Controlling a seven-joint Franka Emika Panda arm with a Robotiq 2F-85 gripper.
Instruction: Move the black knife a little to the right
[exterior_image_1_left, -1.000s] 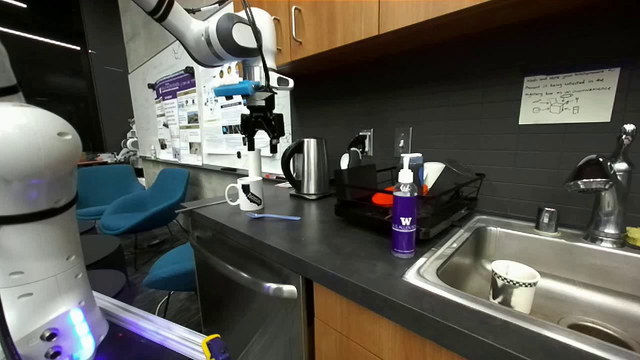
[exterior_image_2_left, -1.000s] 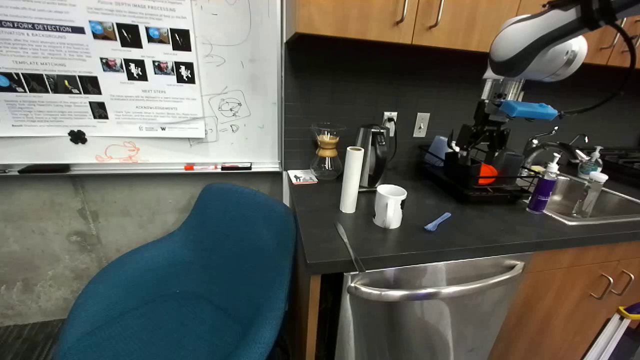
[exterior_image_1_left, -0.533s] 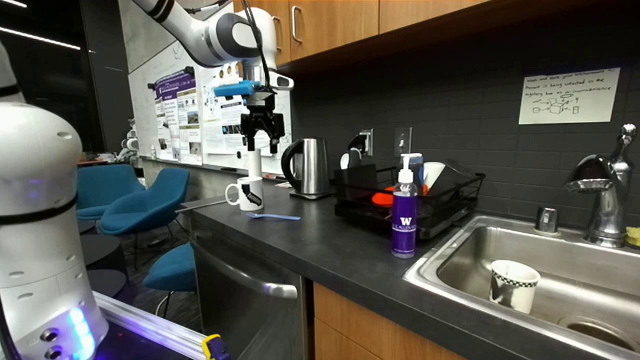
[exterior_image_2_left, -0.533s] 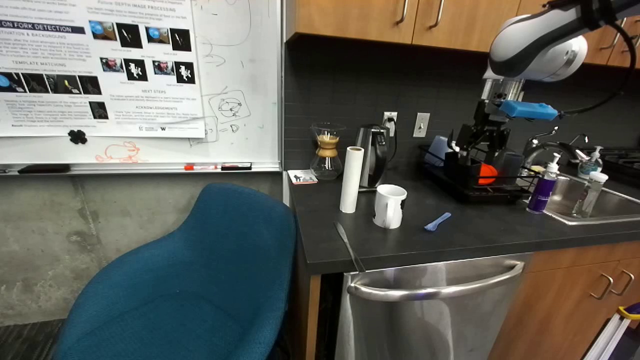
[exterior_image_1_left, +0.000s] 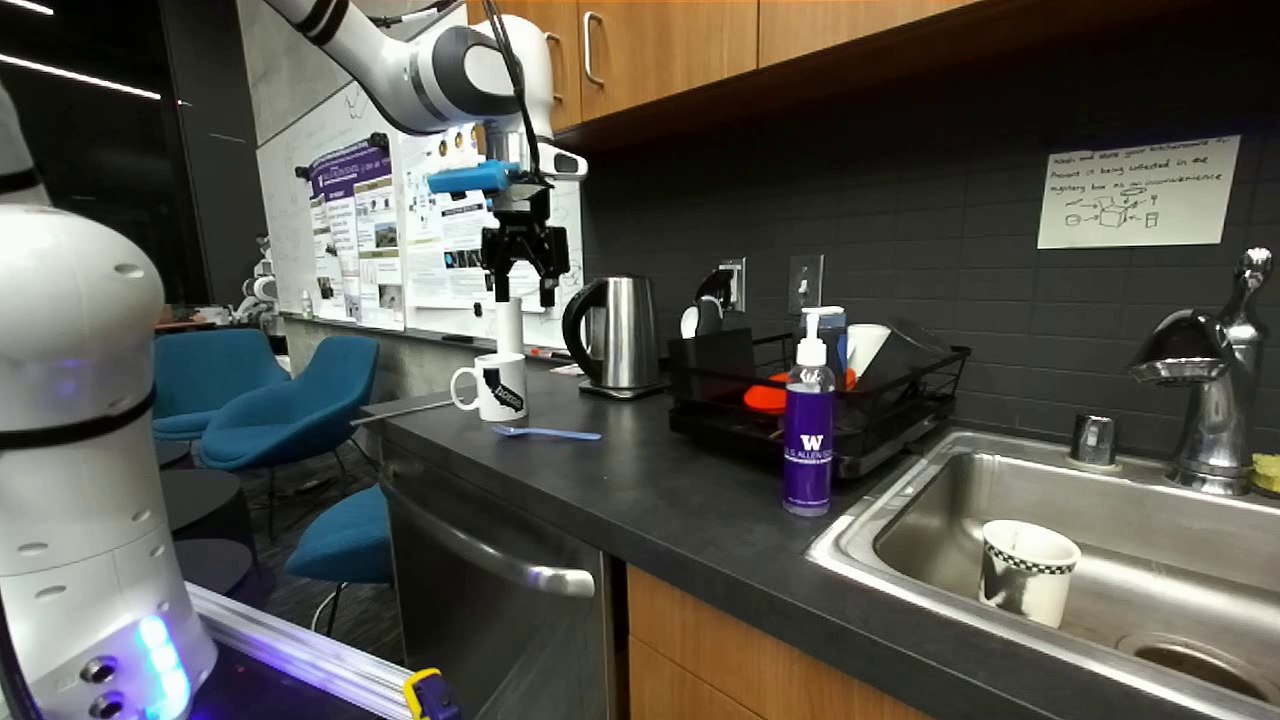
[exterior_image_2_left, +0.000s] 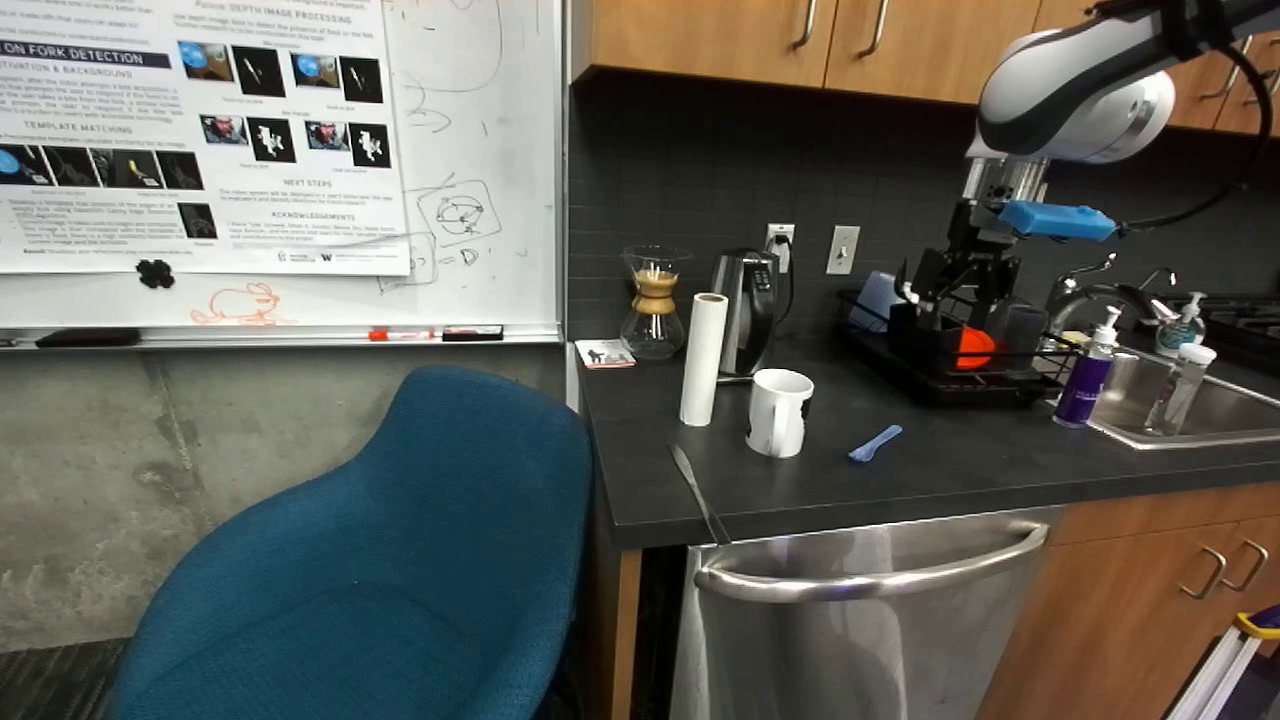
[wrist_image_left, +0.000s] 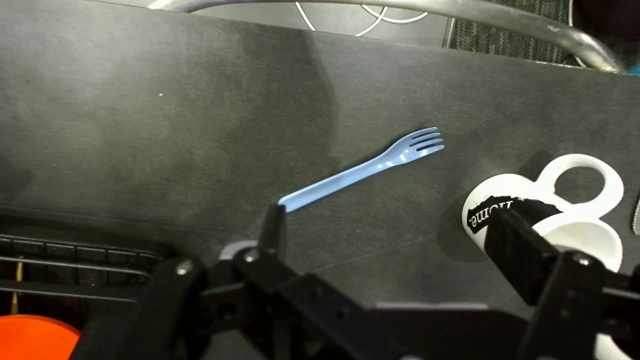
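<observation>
A thin dark-grey metal knife (exterior_image_2_left: 699, 493) lies at the counter's front left corner, one end at or past the front edge. It also shows in an exterior view (exterior_image_1_left: 405, 409) left of the mug. In the wrist view only a pale serrated sliver at the right border (wrist_image_left: 637, 217) may be its blade. My gripper (exterior_image_1_left: 525, 285) is high above the counter, well away from the knife. In the wrist view the gripper (wrist_image_left: 395, 240) has its fingers wide apart with nothing between them. It also shows in front of the dish rack in an exterior view (exterior_image_2_left: 957, 300).
A blue fork (wrist_image_left: 357, 172) and a white mug (wrist_image_left: 505, 187) lie below the gripper. A paper roll (exterior_image_2_left: 704, 360) and a kettle (exterior_image_2_left: 745, 310) stand behind the mug. A black dish rack (exterior_image_1_left: 700, 425), a purple bottle (exterior_image_1_left: 808, 440) and the sink (exterior_image_1_left: 960, 590) are further along.
</observation>
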